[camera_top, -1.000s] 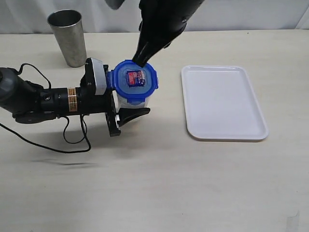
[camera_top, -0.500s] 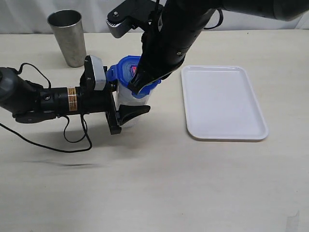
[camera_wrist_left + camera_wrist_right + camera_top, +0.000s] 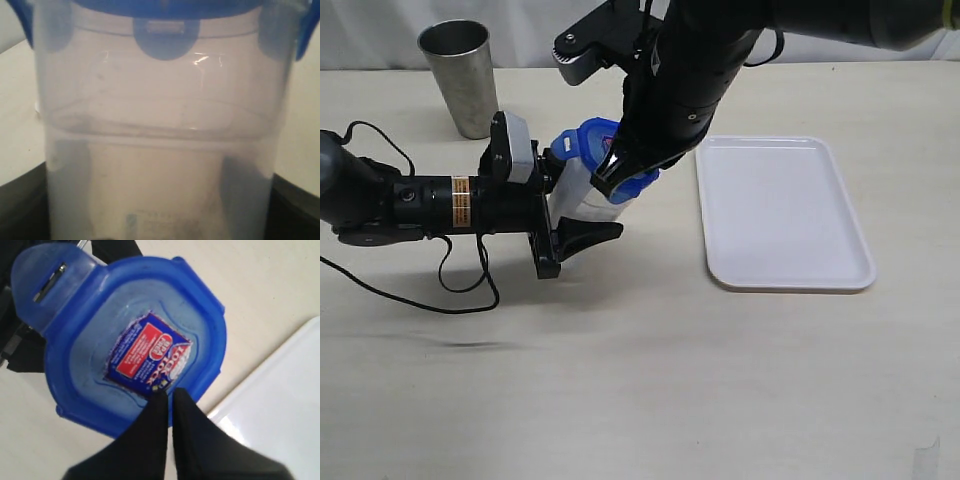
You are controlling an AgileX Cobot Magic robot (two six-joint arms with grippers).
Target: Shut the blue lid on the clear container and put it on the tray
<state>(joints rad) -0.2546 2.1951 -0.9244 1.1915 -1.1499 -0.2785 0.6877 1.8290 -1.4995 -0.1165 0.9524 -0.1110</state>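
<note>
The clear container (image 3: 590,203) is held tilted above the table with my left gripper (image 3: 568,198) shut on its sides; it fills the left wrist view (image 3: 160,125), and dark fingers (image 3: 20,205) show at its edges. The blue lid (image 3: 592,138) sits on its rim (image 3: 165,7), sticker side up (image 3: 150,357), with one flap (image 3: 37,275) sticking out. My right gripper (image 3: 607,178) is shut, and its tips (image 3: 167,392) press on the lid's edge next to the sticker. The white tray (image 3: 785,210) lies empty to the right, close to the container.
A grey steel cup (image 3: 460,75) stands at the back left. The left arm's black cable (image 3: 460,290) loops over the table in front of it. The right arm's bulk (image 3: 690,70) hangs over the container, and the tray's corner (image 3: 280,390) shows in the right wrist view.
The right gripper has shut, come down and moved across the lid to its tray-side edge. The container has tipped over at an angle. The left arm has shifted slightly left, still holding it.
</note>
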